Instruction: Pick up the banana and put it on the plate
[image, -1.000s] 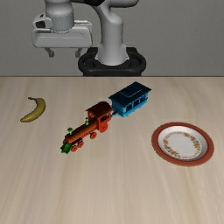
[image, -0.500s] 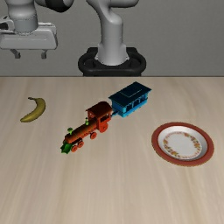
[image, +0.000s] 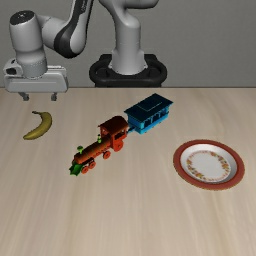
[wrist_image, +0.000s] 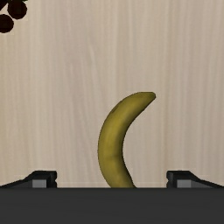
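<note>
The banana (image: 38, 124) (wrist_image: 121, 140) lies on the surface (image: 120, 215) at the exterior view's left, well apart from everything else; the claw (image: 37, 95) (wrist_image: 113, 178) hangs directly above it, the banana running between the spread fingertips and touching neither; the toy locomotive (image: 97, 146) sits mid-surface; the wagon (image: 150, 113) stands just behind it, toward the exterior view's right; the plate (image: 184, 160) lies at the exterior view's right, with locomotive and wagon between it and the banana.

readable text: none in either view
banana (wrist_image: 121, 140): plain yellow-green skin, no sticker lettering
plate (image: 210, 144): red-brown patterned rim, no words
toy locomotive (image: 98, 145): red, black and green paint, no legible number
blue wagon (image: 150, 113): plain sides, no sign
desk (image: 128, 220): wood grain, no markings
</note>
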